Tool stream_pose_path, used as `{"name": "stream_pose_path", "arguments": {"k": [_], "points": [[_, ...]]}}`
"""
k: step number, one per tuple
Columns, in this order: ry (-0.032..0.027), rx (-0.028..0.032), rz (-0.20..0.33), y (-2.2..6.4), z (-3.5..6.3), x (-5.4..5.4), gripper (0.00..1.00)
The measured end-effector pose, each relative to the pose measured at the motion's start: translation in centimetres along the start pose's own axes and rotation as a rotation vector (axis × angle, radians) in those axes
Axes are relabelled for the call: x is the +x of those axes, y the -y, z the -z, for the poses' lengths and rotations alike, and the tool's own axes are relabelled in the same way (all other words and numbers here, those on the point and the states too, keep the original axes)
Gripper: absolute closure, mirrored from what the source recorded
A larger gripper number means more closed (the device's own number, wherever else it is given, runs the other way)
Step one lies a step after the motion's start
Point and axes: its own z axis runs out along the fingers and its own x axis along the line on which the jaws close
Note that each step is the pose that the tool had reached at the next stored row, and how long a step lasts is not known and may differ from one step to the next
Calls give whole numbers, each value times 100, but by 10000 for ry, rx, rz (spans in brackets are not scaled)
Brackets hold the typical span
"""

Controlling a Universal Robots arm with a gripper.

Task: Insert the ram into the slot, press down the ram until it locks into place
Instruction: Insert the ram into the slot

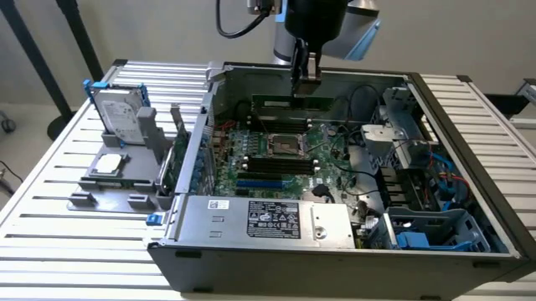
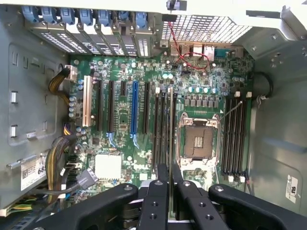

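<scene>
On the exterior view's left, a hard drive [image 1: 117,116] stands in a grey holder on the slatted table [image 1: 50,188], well apart from the work. Just to its right is the open computer case [image 1: 251,257], with the power supply [image 1: 268,219] along its near wall and the motherboard [image 1: 251,141] lying flat behind that.

On the board, a bright blue slot [image 1: 263,184] sits nearest. Just beyond it is a black slot [image 1: 277,164], one of several alike, and then the processor socket [image 1: 285,145].

The gripper [image 1: 305,84] hangs over the far middle of the case. Its jaws are drawn narrow, pinching the top edge of the ram [image 1: 277,100]. The ram is level and lengthwise, and it looks clear of the board rather than seated.

From the wrist view the gripper [image 2: 170,175] shows the ram [image 2: 170,134] edge-on as a thin line. It runs parallel to the slot [image 2: 163,129] and its neighbours, between the blue slot [image 2: 134,108] and the processor socket [image 2: 198,141]. I cannot tell which of the black slots it lies over.

On the far right of the exterior view are a drive cage [image 1: 393,135] and blue cables [image 1: 452,185].

The step in hand appears to be the insertion, at the lining-up stage, with nothing pressed home yet. Seating the ram would call for a straight, level descent with its lower edge square in the groove and the end clips open. The press would then need to be even enough not to rock one end in first.
</scene>
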Motion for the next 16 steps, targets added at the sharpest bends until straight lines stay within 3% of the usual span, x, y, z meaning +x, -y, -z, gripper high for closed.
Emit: {"name": "stream_pose_path", "arguments": {"k": [16], "points": [[16, 7, -379, -45, -292, 30, 86]]}}
